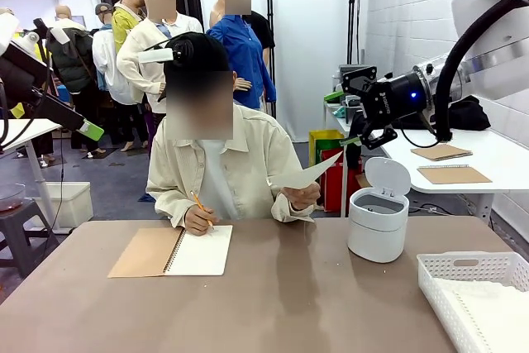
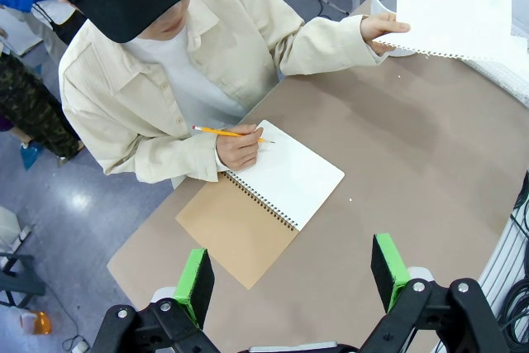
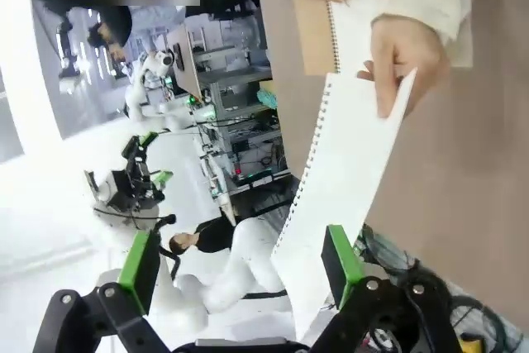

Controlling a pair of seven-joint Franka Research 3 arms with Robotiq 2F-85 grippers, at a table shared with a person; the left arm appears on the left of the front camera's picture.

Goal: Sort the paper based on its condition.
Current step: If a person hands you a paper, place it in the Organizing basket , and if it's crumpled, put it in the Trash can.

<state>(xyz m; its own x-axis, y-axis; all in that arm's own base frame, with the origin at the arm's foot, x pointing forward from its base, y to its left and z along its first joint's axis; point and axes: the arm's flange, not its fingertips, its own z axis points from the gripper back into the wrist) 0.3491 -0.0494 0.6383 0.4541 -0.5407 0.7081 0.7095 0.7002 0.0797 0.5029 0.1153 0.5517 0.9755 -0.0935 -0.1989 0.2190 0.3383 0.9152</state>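
Observation:
A person at the far side holds one flat off-white sheet of paper (image 1: 307, 174) with a perforated edge, raised above the table. In the right wrist view the paper (image 3: 347, 179) reaches down into the gap of my right gripper (image 3: 240, 266), close to one green pad. That gripper (image 1: 354, 142) is open and hangs just above the sheet's tip. My left gripper (image 2: 291, 279) is open with nothing between its pads, high over the table's near-left side. From there I see the paper (image 2: 455, 22) in the person's hand.
An open spiral notebook (image 1: 173, 251) lies before the person, whose other hand holds a pencil on it. A small white lidded bin (image 1: 378, 221), lid up, stands at the right. A white lattice basket (image 1: 496, 270) sits at the near right corner.

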